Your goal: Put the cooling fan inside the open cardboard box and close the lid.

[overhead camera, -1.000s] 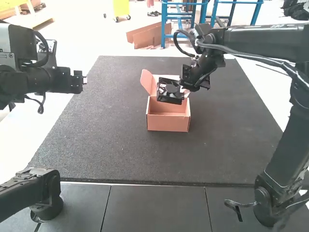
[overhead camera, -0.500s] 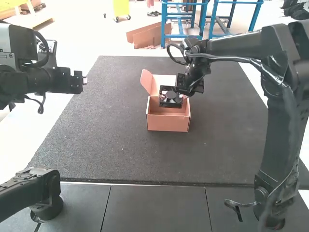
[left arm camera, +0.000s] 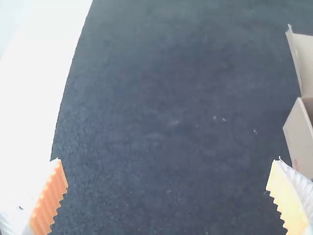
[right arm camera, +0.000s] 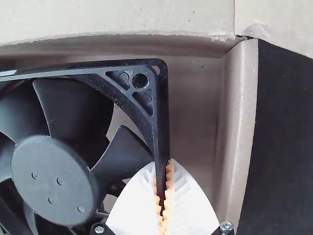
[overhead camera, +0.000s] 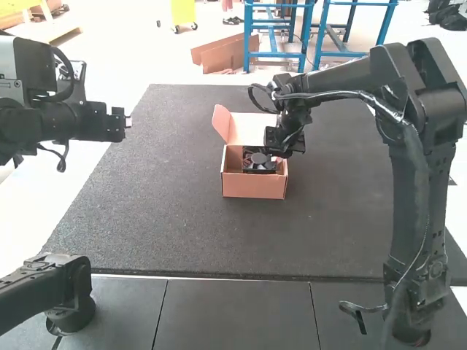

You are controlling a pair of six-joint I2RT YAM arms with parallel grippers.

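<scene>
Hovering over the open cardboard box (overhead camera: 254, 182) near the ctr of the dark-matted worktop (overhead camera: 182, 219), the right end effector (overhead camera: 281, 149) is clamped on the cooling fan (overhead camera: 257, 161). Its white ribbed fingers (right arm camera: 190, 200) are squeezed together on one thin edge of the black frame, w/ the orange pads (right arm camera: 169, 183) biting either side. The right arm comes in from the worktop's right side and bends down over the box's far-right corner.

The fan is inside the box and, seen from above, mostly below the rim. From the wrist camera its hub and blades face up, w/ cardboard walls close behind it and beside it. Whether the fan touches the box floor can't be told.

The lid (overhead camera: 225, 125) is up and tilted back at the box's far-left side, so the top is open. The box stands square on the mat, front wall toward the arms' bases.

Over by the worktop's left edge, the left end effector (overhead camera: 125, 119) hangs above the mat, well apart from the box and pointing toward the middle. Its ribbed, orange-padded fingers (left arm camera: 49, 200) are spread wide w/ nothing btwn them. Bare mat lies beneath, and the box's side wall and a bit of the lid show off to one side.
</scene>
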